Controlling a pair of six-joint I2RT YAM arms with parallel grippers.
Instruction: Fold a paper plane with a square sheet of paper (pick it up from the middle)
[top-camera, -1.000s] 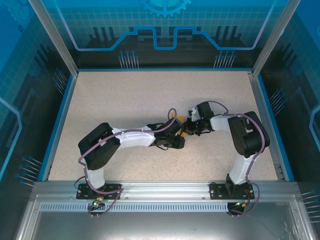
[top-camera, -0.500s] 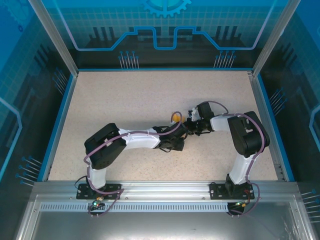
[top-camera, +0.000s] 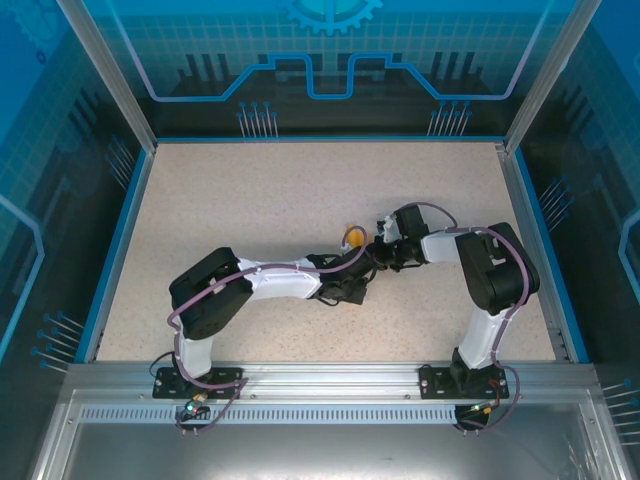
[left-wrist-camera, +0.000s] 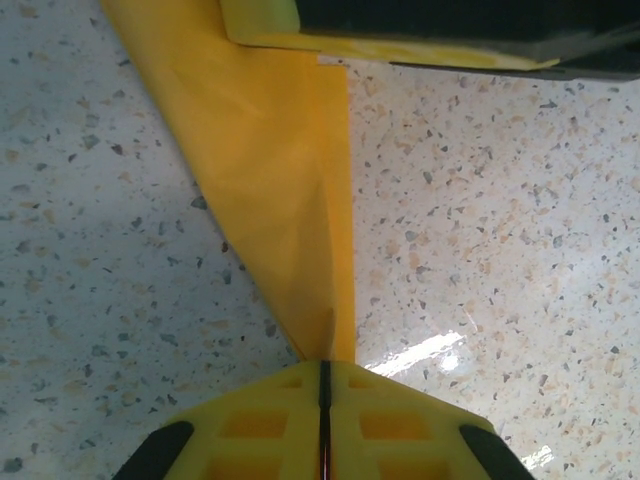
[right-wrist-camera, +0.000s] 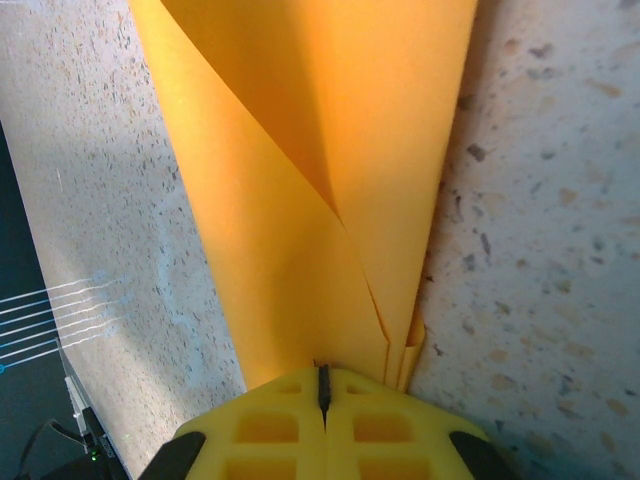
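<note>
The left tool (left-wrist-camera: 322, 372) is now pinching one end of the orange paper (left-wrist-camera: 270, 170). The folded paper is stretching between both tools over the middle of the speckled worktop (left-wrist-camera: 500, 250). The right tool (right-wrist-camera: 322, 378) is pinching the other end tight.

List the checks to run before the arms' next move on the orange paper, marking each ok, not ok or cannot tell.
1. Left end effector shut on the orange paper: ok.
2. Right end effector shut on the paper: ok.
3. Paper free of tears where visible: ok.
4. Paper clear of the table: cannot tell.
5. Folding finished: cannot tell.
</note>
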